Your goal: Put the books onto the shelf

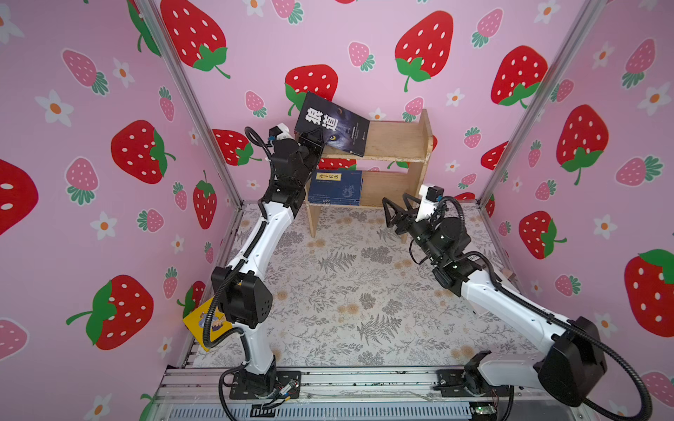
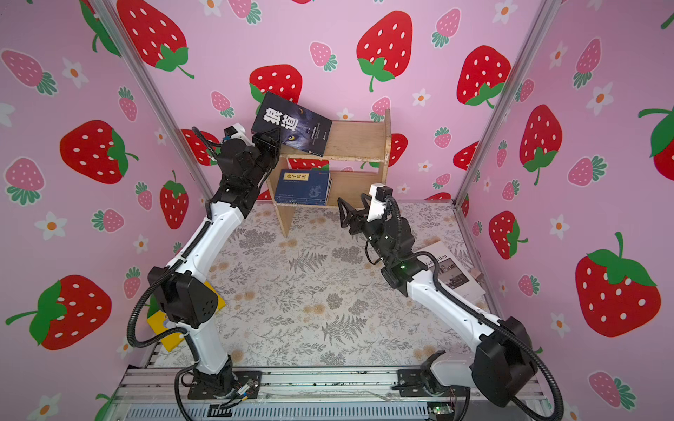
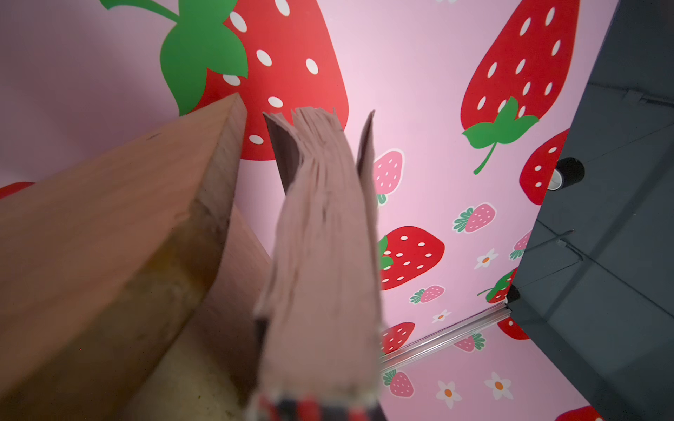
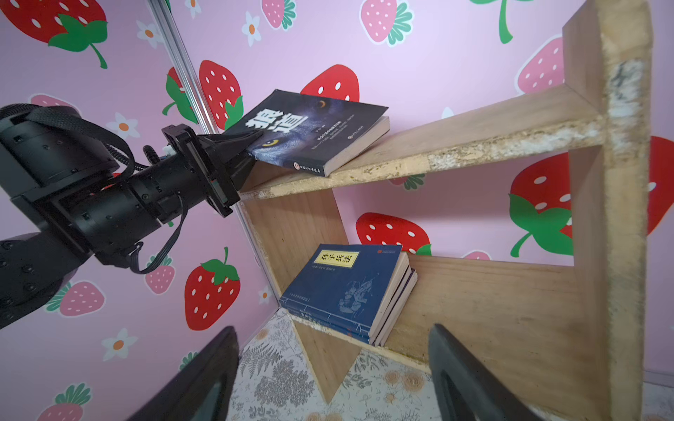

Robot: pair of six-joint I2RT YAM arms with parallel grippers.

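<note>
My left gripper (image 1: 313, 140) (image 2: 270, 138) (image 4: 251, 145) is shut on a corner of the black book (image 1: 333, 124) (image 2: 291, 122) (image 4: 313, 127). That book has white characters and is tilted, its low edge resting on the left end of the shelf's (image 1: 397, 138) (image 2: 357, 136) (image 4: 510, 313) upper board. The left wrist view shows its page edge (image 3: 324, 237) beside the shelf's side panel (image 3: 109, 218). A stack of navy books (image 1: 335, 186) (image 2: 302, 186) (image 4: 346, 288) lies flat on the lower board. My right gripper (image 1: 395, 204) (image 2: 352, 206) (image 4: 332, 330) hovers open and holds nothing, in front of the lower board.
A yellow book (image 1: 204, 320) (image 2: 160, 324) lies at the table's left edge, partly behind my left arm. A white book (image 2: 452, 269) lies near the right wall, partly under my right arm. Strawberry-print walls close in three sides.
</note>
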